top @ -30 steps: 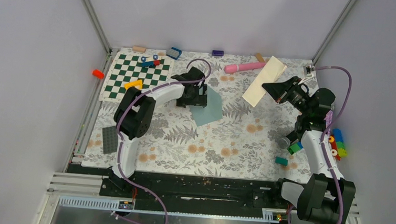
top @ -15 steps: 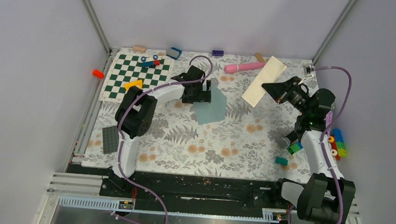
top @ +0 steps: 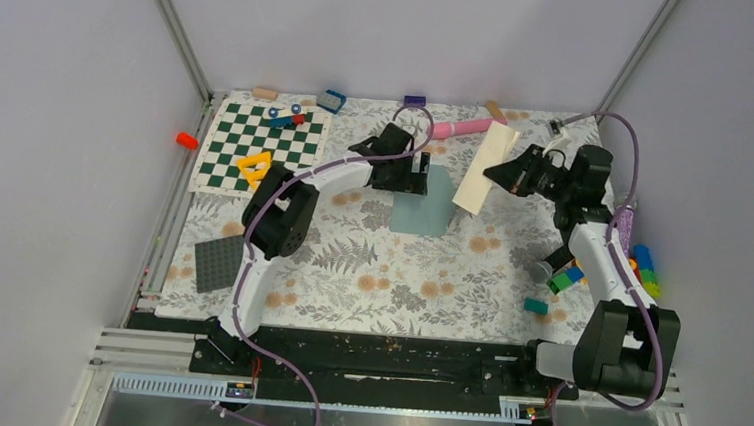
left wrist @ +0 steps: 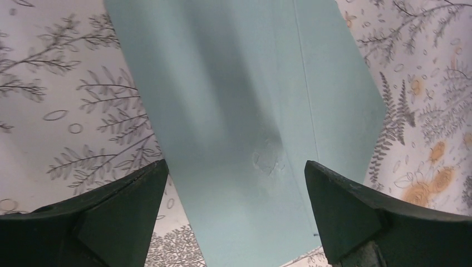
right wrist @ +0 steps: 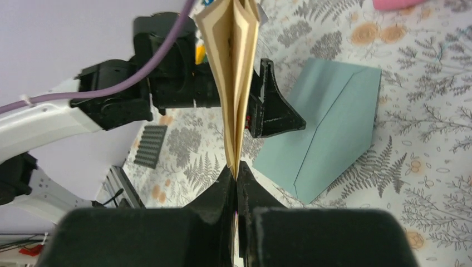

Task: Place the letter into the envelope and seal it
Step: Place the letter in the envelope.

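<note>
The envelope [top: 423, 201] is lying flat on the floral mat [top: 369, 273]. The left gripper [top: 420, 173] is hanging over the envelope's far end with its jaws spread wide and grasping nothing. In the left wrist view the teal paper is filling the gap between the two fingers. Whether the tips are touching it cannot be told.

The right gripper [top: 496, 171] is clenching the letter [top: 480, 175] and holding it up off the mat, just right of the envelope. In the right wrist view the letter is folded, with its lower edge pinched between the tight jaws. Its cream layers are fanning apart above the pinch.

A chequered board [top: 227, 152] is lying well to the left of the envelope. A pink tube [top: 459, 129] is lying just beyond the envelope. A grey studded plate [top: 217, 262] is sitting well apart, to the envelope's near left.
</note>
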